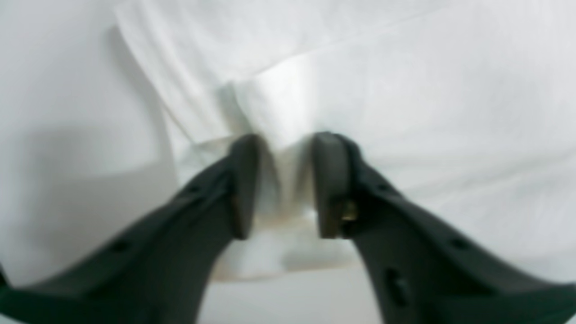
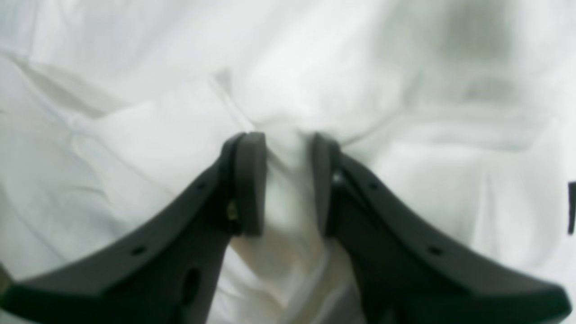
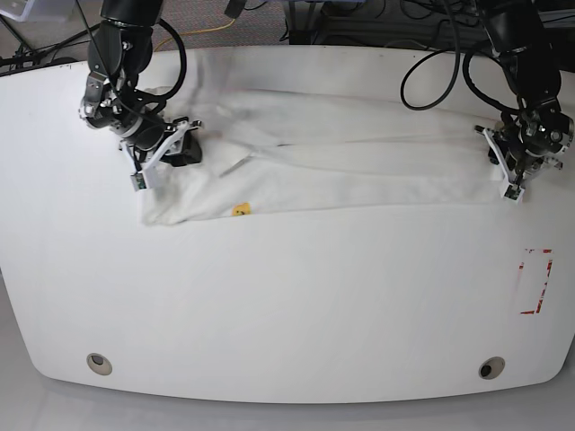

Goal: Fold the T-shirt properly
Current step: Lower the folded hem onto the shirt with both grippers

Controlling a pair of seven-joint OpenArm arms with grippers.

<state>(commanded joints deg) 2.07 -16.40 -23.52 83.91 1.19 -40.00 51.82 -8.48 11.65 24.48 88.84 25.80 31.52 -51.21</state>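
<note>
Now | both claws grip T-shirt (image 3: 341, 171) ends | yellow tag (image 3: 240, 210) at near edge

White desk (image 3: 287, 305): the T-shirt (image 3: 359, 166) lies folded lengthwise across the far half; red-marked rectangle (image 3: 535, 281) near one edge.

Looks like a robotics lab: white rounded test table (image 3: 287, 305), loose cables (image 3: 431, 54) behind, red tape marker (image 3: 535, 281).
</note>
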